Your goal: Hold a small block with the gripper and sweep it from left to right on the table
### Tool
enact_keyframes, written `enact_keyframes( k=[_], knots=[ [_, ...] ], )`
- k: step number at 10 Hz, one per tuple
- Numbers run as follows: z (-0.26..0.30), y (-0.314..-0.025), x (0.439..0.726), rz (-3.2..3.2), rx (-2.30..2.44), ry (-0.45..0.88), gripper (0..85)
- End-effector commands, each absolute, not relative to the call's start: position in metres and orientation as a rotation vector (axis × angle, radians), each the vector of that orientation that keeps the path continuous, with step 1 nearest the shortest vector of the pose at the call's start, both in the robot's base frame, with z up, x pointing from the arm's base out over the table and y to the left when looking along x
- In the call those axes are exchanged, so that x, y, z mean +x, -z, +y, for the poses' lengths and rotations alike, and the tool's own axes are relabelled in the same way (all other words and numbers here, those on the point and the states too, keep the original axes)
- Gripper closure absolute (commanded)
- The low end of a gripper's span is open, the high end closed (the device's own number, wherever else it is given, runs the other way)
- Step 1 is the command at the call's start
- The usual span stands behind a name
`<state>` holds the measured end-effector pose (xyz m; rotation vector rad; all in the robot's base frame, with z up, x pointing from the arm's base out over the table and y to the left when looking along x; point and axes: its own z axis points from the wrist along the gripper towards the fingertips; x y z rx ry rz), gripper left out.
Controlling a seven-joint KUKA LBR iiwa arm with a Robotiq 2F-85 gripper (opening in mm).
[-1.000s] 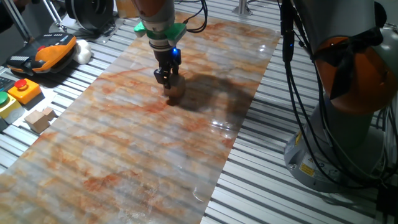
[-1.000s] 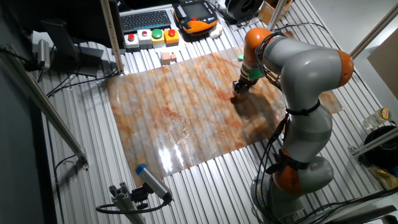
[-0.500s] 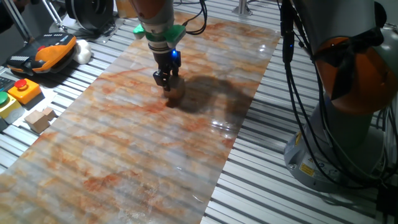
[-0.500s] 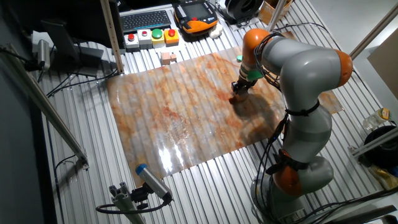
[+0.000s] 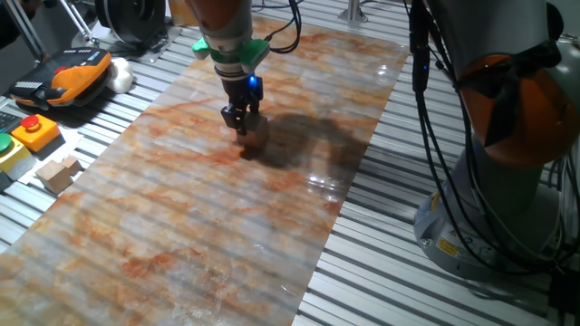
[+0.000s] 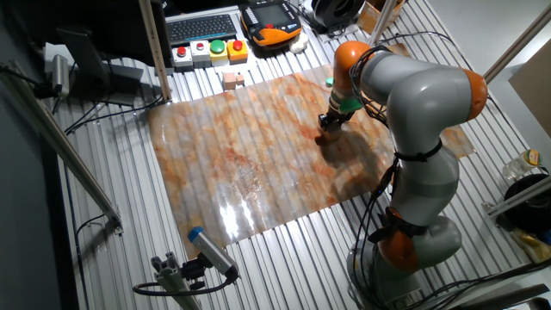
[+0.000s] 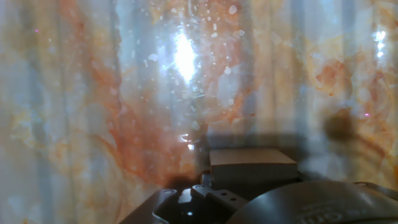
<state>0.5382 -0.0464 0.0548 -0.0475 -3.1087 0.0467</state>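
The gripper is pinching the small wooden cube btw. its jaws, cube resting on the marbled table. Vs. 1 s ago it is sliding slightly along the board, so the sweep is progressing, approx. mid-way.

The arm reaches out over the far part of the table, its wrist pointing straight down. The gripper hangs upright at surface level, blue light glowing under the green ring, fingers clamped around the cube low.
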Motion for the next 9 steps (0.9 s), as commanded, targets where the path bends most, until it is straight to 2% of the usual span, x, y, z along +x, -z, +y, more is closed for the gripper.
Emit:
enact_keyframes(
  k=[1,9],
  knots=[
    [-0.043,-0.054,0.537,-3.108,-0.058,-0.047,85.0],
    [-0.026,-0.057,0.532,-3.103,-0.108,-0.041,85.0]
  ],
)
